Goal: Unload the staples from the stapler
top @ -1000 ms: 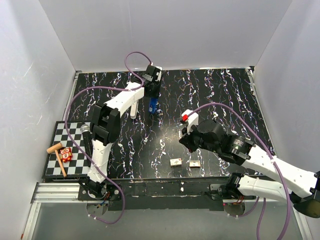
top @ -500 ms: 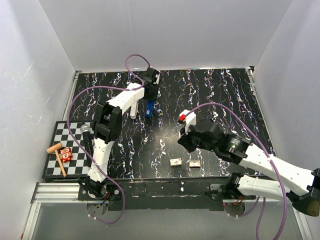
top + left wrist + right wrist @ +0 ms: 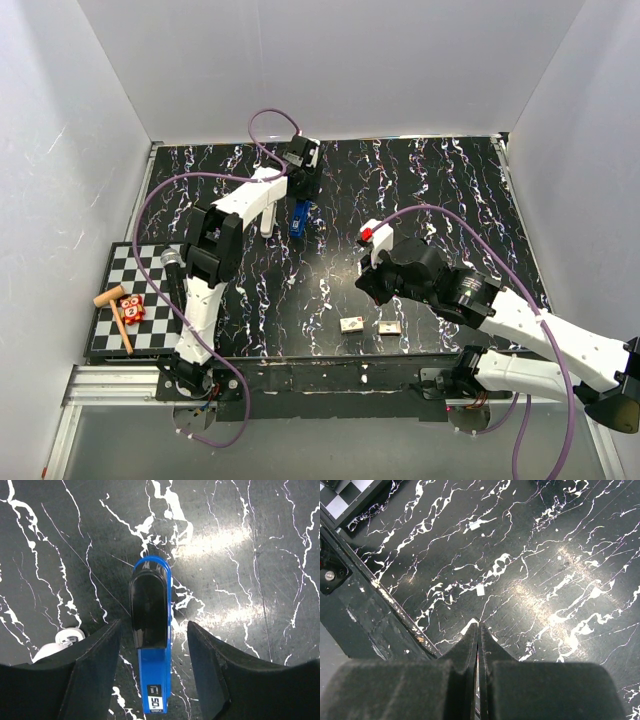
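Stapler [image 3: 152,680]: 1, blue body with a black top, lying on the black marbled table [image 3: 450,200] toward the far side, left of centre. The label on the blue body reads "50"; the print below it is too small to read. Left gripper [image 3: 152,630] hangs over the stapler with its fingers [image 3: 100,650] spread, 1 on each side, and the wrist view shows no contact. Right gripper [image 3: 478,627]: fingers pressed together with nothing between them, over the near-centre of the table. 2 small pale blocks [image 3: 351,324] lie side by side near the front edge. 1 checkered board [image 3: 130,265] at the left edge carries 1 wooden mallet [image 3: 115,305] and 1 small red item [image 3: 132,309]. Versus 1.0 s ago, the stapler sits slightly further left and nearer, with the left gripper shifted along with it. Versus 0.5 s ago there is no visible change. The blocks have not moved.
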You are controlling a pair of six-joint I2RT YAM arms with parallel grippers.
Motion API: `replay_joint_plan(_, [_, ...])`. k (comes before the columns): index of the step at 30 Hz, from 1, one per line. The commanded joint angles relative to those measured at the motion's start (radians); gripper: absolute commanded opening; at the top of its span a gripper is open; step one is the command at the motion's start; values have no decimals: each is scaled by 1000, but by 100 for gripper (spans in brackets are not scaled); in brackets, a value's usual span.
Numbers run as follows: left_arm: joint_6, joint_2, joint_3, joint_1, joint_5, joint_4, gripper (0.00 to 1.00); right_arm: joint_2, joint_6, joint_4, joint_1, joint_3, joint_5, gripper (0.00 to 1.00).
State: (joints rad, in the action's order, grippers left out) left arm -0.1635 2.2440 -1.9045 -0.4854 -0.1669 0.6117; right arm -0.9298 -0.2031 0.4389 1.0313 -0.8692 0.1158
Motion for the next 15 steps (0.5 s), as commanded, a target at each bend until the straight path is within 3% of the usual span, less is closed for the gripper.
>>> replay_joint_plan(1, [5,-153,44,7,30,-61,55,26,-13,-12,-2,-7,-5,1])
replay_joint_plan(6, [-5,-279,105,-1,87,-79,56,25,-27,14,-4,-17,-2,7])
replay_joint_plan(15, [-22,-527,295,-45,161,-84,56,-7,-68,73,-4,-30,10,29])
